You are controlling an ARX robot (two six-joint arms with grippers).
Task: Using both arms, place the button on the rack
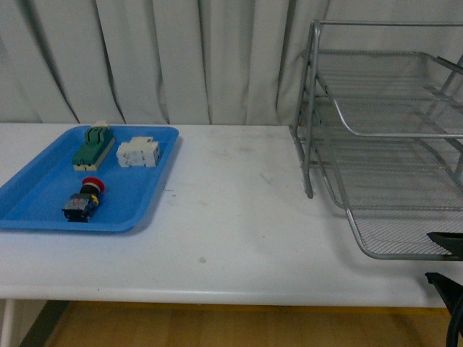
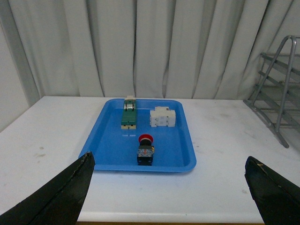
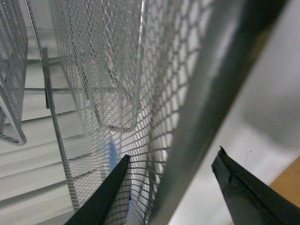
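Observation:
The button, with its red cap and dark body, lies on its side in the blue tray at the table's left. In the left wrist view the button sits ahead of my open left gripper, which holds nothing and stays back near the table's front edge. The silver wire-mesh rack stands at the right. My right gripper is open at the front corner of the rack's lowest tier. In the right wrist view the rack's rim rod runs between the spread jaws of that gripper.
A green switch block and a white block lie at the back of the blue tray. White curtains hang behind the table. The white tabletop stretches between tray and rack, with its front edge close to me.

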